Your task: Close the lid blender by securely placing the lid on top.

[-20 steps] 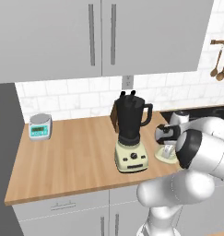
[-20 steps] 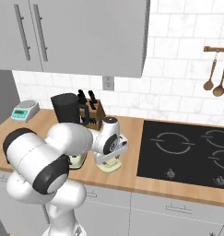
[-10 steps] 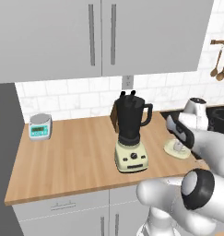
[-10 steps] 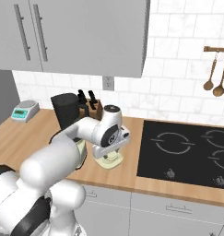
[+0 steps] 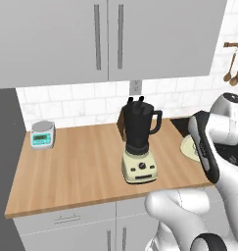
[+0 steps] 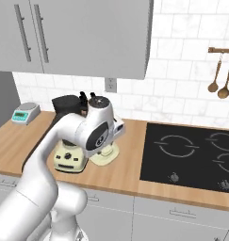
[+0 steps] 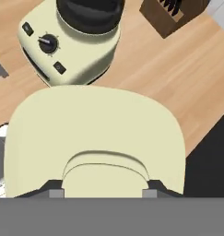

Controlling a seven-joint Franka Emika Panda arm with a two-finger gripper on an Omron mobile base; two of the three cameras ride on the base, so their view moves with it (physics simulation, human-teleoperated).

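You see a pale cream round lid, a black-jarred, cream-based blender, and a light wood-grain worktop.

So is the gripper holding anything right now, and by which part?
Yes, the lid, by its raised knob. The gripper sits low over the pale cream round lid, one fingertip on each side of its raised knob.

My camera looks down on the lid, cream-yellow, large in the foreground. Its raised knob sits between my two dark fingertips, one at each side of it; they grip it. Beyond the lid stands the blender: cream base with dial and buttons, dark jar above. A brown knife block stands on the wooden counter.
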